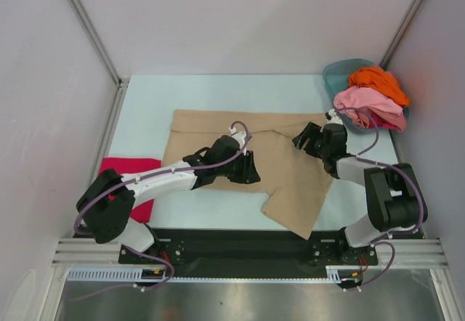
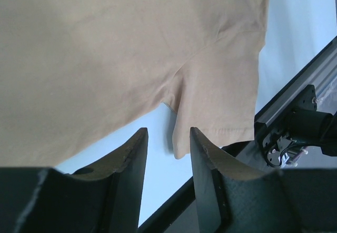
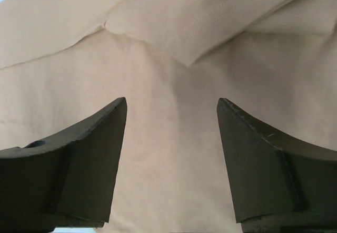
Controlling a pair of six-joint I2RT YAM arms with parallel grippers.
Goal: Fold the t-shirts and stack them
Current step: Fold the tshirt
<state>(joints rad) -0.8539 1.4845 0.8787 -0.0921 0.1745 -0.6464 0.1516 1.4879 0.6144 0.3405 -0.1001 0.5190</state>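
Note:
A large tan t-shirt (image 1: 290, 172) lies spread on the table's middle, its near corner reaching the front edge. My left gripper (image 1: 252, 168) hovers over the middle of its near side, part open and empty. In the left wrist view the gripper (image 2: 168, 132) frames the tan t-shirt (image 2: 105, 59) and a sleeve corner. My right gripper (image 1: 305, 138) is over the shirt's right upper part, wide open and empty. In the right wrist view the gripper (image 3: 172, 102) is just above the tan cloth (image 3: 168, 164) near a folded sleeve (image 3: 200, 22). A folded magenta-red shirt (image 1: 125, 170) lies at the left.
A teal basin (image 1: 336, 72) at the back right holds an orange shirt (image 1: 378, 83) and a pink shirt (image 1: 367, 104). The black base rail (image 1: 240, 245) runs along the near edge and shows in the left wrist view (image 2: 295, 122). White walls enclose the table.

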